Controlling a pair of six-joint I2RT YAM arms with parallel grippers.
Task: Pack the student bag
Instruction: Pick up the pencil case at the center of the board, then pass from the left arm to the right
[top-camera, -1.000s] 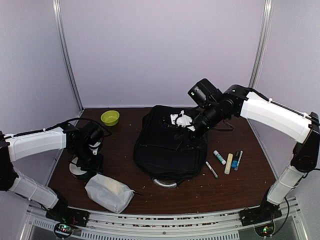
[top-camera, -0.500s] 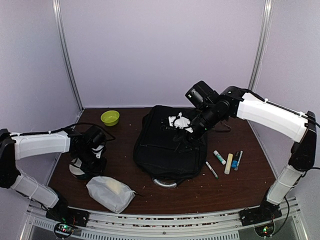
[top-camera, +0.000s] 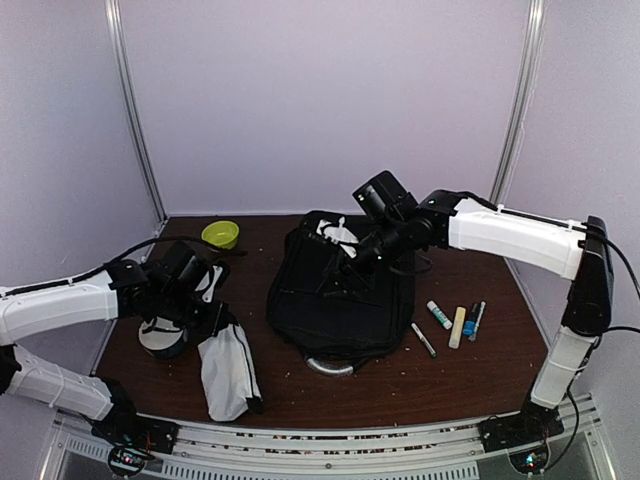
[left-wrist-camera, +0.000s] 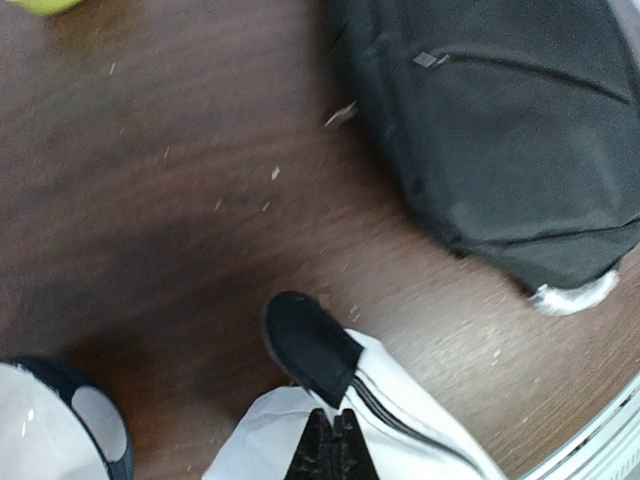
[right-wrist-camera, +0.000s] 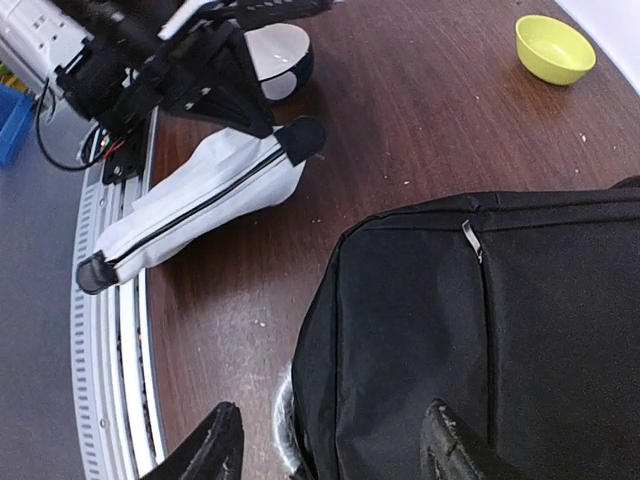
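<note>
The student bag (top-camera: 340, 300) is a large black backpack lying flat mid-table, with its grey handle (top-camera: 328, 367) toward the near edge. My left gripper (left-wrist-camera: 335, 432) is shut on a white zip pouch (top-camera: 228, 370) just behind its black end tab (left-wrist-camera: 310, 345). That end is lifted while the far end rests near the front edge. My right gripper (right-wrist-camera: 330, 450) is open above the bag's (right-wrist-camera: 480, 330) front panel, near the handle (right-wrist-camera: 285, 420), with nothing between its fingers (right-wrist-camera: 215, 445). The right wrist view also shows the pouch (right-wrist-camera: 200, 200).
A green bowl (top-camera: 220, 235) sits at the back left. A round black-and-white dish (top-camera: 160, 338) lies under the left arm. Several pens and markers (top-camera: 457, 327) lie right of the bag. The metal rail (top-camera: 330, 445) runs along the near edge.
My left gripper closed on the pouch and raised one end, swinging it to point toward the front edge. My right arm moved left over the bag.
</note>
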